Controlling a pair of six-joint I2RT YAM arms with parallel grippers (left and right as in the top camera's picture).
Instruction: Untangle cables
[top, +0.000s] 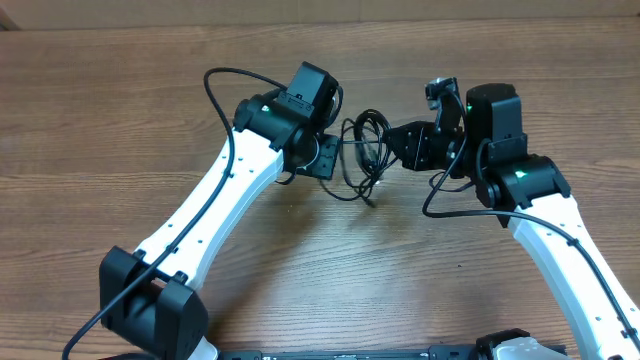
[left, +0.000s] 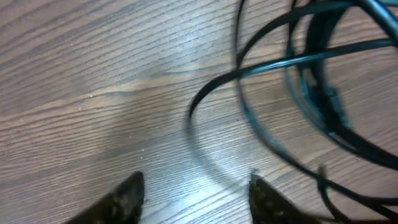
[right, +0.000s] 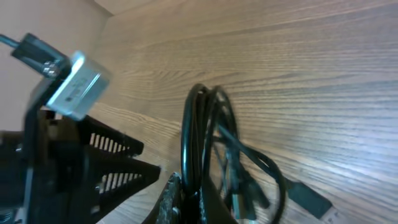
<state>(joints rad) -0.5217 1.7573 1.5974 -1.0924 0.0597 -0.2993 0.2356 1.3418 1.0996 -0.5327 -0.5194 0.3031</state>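
Observation:
The cables (top: 364, 148) are thin black cords looped in a bundle between my two grippers at mid-table. My right gripper (top: 398, 150) is shut on the bundle's right side. In the right wrist view the loops (right: 200, 124) rise from between the closed fingers (right: 208, 199), and a flat plug end (right: 308, 196) hangs in the air to the right. My left gripper (top: 328, 156) is open and empty just left of the bundle. In the left wrist view its fingertips (left: 196, 198) hover over bare wood, with the cable loops (left: 292, 59) ahead and to the right.
The wooden table (top: 320, 250) spreads all round. The left arm's thicker black cable (top: 215, 85) arcs behind its wrist, and the right arm's cable (top: 440, 195) hangs in front of its wrist. The left gripper's ribbed finger (right: 112, 155) shows at the left of the right wrist view.

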